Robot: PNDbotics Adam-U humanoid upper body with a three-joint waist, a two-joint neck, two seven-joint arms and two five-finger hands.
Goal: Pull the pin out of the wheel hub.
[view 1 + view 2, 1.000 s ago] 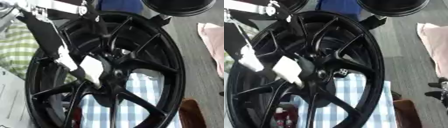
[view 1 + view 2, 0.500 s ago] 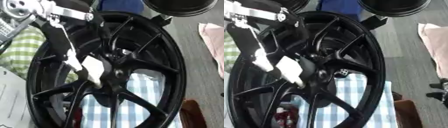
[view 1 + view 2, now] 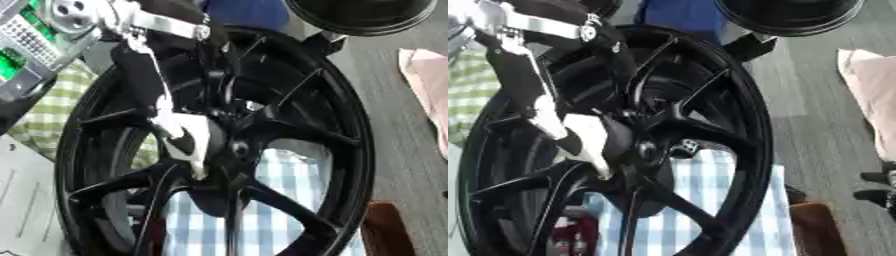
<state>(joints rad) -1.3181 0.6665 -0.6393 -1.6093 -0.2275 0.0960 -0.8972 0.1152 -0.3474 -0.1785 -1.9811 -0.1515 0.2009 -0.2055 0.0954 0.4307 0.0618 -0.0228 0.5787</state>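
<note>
A large black spoked wheel (image 3: 302, 137) lies flat and fills the view, with its hub (image 3: 238, 149) at the centre. My left arm comes down from the upper left, and my left hand (image 3: 194, 137), black with a white cover, lies against the hub's left side. Its fingertips merge with the dark hub, so how they stand is hidden. A small silvery piece (image 3: 686, 146) shows just right of the hub; I cannot make out whether it is the pin. My right hand shows at the right edge of the right eye view.
A blue-and-white checked cloth (image 3: 293, 175) lies under the spokes and a green checked cloth (image 3: 48, 112) at left. Another black round rim (image 3: 359, 15) sits at the top, a pink cloth (image 3: 429, 75) at right, a brown object (image 3: 385, 232) lower right.
My left forearm has swung right and now stands steeper over the wheel's upper left. The hand has moved a little right at the hub. The picture has shifted slightly.
</note>
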